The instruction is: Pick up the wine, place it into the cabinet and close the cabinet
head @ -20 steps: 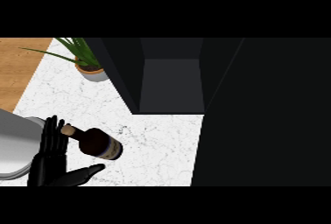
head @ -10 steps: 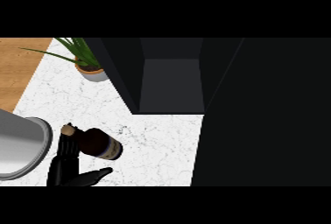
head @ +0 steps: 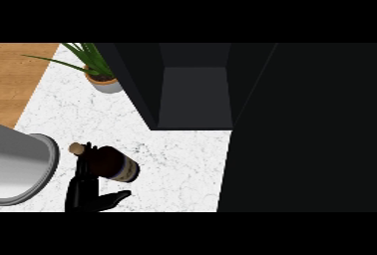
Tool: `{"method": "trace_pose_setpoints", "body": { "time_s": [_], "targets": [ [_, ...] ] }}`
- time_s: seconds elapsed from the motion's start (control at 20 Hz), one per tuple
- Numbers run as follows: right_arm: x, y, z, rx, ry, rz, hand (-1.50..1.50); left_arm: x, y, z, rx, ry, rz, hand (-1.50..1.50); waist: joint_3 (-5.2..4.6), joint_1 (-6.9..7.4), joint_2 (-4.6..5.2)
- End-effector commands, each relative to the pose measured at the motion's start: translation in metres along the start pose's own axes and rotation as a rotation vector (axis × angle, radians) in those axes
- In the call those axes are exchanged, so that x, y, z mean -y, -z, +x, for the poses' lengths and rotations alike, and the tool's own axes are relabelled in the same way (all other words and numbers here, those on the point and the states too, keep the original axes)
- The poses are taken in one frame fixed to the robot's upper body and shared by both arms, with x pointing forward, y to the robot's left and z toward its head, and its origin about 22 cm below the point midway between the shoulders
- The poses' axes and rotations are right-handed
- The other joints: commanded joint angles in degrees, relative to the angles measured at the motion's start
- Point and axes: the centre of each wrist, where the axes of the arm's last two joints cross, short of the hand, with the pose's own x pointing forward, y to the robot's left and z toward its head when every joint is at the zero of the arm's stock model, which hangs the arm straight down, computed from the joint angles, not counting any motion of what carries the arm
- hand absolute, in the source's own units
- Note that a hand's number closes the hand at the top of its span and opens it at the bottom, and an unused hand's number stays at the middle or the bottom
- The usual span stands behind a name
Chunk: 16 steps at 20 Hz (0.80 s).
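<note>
Your left hand (head: 83, 191) is up against the wine bottle (head: 110, 162) on the white counter (head: 177, 164).

You can see the bottle standing upright, cork end pointing up toward you, just in front of the open dark cabinet (head: 195, 94). Your fingers (head: 85, 162) run straight along the bottle's left side with the thumb spread out below it, so nothing is clasped. A potted plant (head: 99, 74) stands farther back.

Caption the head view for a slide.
Left hand beside the wine bottle on the marble counter, open cabinet ahead.
</note>
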Motion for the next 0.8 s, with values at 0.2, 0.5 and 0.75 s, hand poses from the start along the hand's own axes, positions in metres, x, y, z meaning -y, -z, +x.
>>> {"method": "trace_pose_setpoints", "body": {
  "time_s": [0.2,0.5,0.75],
  "targets": [
    [-0.009,-0.007,0.011,0.027,0.03,0.025,-1.5,0.009,-0.008,-0.025,0.031,-0.069,-0.027,-1.5,0.0,0.17,-0.02],
    [-0.008,-0.012,0.032,0.0,0.025,0.012,-1.5,0.011,0.026,-0.014,0.029,-0.093,-0.055,-1.5,-0.02,0.14,-0.06],
    [-0.012,-0.018,0.015,0.021,0.051,0.014,-1.5,0.026,0.022,-0.042,0.048,-0.078,-0.066,-1.5,-0.02,-0.24,0.02]
  ]
}}
